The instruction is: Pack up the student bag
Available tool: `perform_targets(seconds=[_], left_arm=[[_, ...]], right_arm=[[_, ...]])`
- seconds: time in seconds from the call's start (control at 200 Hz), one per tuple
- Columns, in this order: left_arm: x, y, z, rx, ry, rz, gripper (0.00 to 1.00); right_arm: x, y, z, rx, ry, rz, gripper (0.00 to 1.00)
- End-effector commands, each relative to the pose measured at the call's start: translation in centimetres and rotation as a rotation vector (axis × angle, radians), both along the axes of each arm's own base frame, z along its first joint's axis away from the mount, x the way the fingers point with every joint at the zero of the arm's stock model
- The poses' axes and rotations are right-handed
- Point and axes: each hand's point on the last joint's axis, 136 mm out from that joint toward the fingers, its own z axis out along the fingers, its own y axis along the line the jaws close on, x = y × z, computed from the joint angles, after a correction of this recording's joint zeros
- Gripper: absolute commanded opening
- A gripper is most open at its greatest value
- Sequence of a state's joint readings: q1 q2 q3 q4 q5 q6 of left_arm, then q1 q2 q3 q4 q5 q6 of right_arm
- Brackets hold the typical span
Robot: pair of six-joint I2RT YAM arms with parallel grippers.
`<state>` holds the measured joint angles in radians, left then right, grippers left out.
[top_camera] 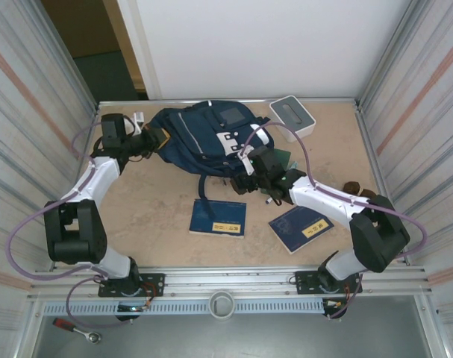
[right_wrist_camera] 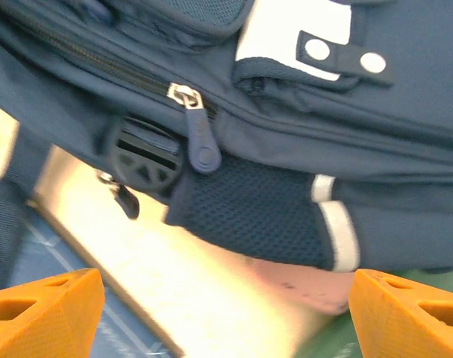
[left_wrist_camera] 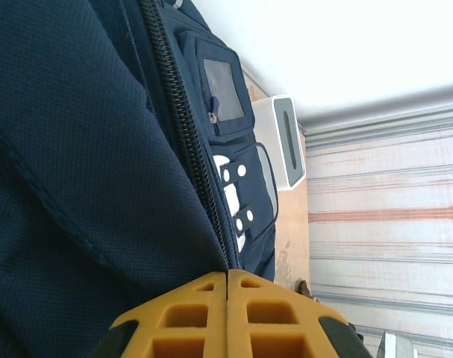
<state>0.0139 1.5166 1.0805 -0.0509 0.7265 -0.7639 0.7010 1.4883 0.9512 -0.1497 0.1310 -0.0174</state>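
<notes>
I can read nothing from here. The left booklet (top_camera: 218, 218) and right booklet (top_camera: 301, 228) each bear a yellow label (top_camera: 226, 227) whose dark marks are too small to make out. The student bag (top_camera: 204, 134) shows no legible lettering.

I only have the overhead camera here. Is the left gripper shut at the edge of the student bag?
Observer: Yes. On the left wrist camera the left gripper is shut, right where the zipper of the student bag runs into it. I cannot tell whether fabric is pinched.
Operator: And the right gripper?
Observer: On the right wrist camera the right gripper is open, nothing between its jaws.
Operator: What is ahead of it?
Observer: A zipper pull beside a black buckle, both untouched.
</notes>
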Motion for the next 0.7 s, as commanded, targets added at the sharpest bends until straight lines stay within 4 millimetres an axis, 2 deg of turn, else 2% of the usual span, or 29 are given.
perform_targets(seconds=[0.0, 0.23, 0.356, 0.416, 0.546, 0.591, 0.691], left_arm=[[0.5, -0.1, 2.7, -0.014, -0.078, -0.041, 0.00], [1.0, 0.6, 2.1, -0.008, -0.059, -0.031, 0.00], [1.4, 0.8, 1.4, -0.009, -0.040, -0.028, 0.00], [1.6, 0.8, 1.0, -0.008, -0.034, -0.027, 0.00], [2.0, 1.2, 0.0, -0.007, -0.009, -0.014, 0.00], [2.1, 1.6, -0.1, -0.006, -0.004, -0.002, 0.10], [2.0, 3.0, -0.7, 0.005, 0.005, 0.058, 0.41]], right_arm=[[0.9, -1.3, -1.5, -0.263, -0.118, 0.135, 0.84], [1.9, -0.7, -4.0, -0.363, -0.138, 0.217, 0.83], [3.2, 0.5, -4.7, -0.345, -0.165, 0.237, 0.76], [3.6, 1.7, -4.5, -0.325, -0.181, 0.267, 0.68], [3.6, 3.5, -3.9, -0.303, -0.180, 0.314, 0.34], [3.3, 3.9, -3.3, -0.272, -0.168, 0.322, 0.25], [2.4, 4.5, -1.4, -0.185, -0.137, 0.339, 0.09]])
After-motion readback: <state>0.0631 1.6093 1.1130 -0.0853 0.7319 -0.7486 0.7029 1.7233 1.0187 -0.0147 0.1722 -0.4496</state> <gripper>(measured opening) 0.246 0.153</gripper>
